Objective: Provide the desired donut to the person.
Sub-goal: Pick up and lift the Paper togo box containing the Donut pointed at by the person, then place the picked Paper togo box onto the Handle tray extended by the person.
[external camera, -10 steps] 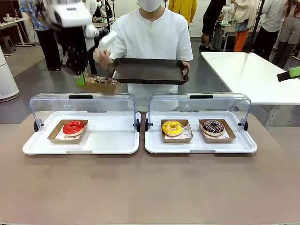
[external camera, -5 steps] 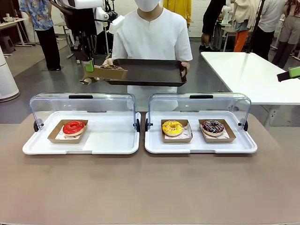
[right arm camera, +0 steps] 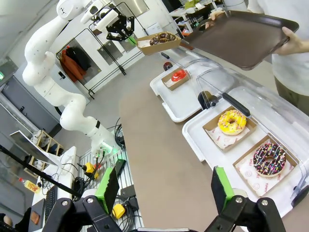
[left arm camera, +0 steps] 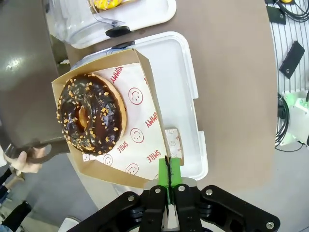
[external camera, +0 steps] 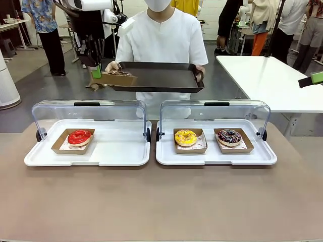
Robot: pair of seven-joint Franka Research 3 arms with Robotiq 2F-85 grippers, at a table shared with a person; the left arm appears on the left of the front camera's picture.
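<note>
Box with donut has reached tray edge, from beside it a second ago; left gripper pinches box rim. Right gripper wide open, empty. Release likely next.

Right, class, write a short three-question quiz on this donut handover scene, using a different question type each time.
1. True or false: the left gripper is shut on the cardboard tray carrying the chocolate donut.
2. Which donut sits alone in the left display case? A the red donut, B yellow, C sprinkled.
3. Fill the gap: the right gripper is ___ (open or shut).
Key: 1 true; 2 A; 3 open.
</note>
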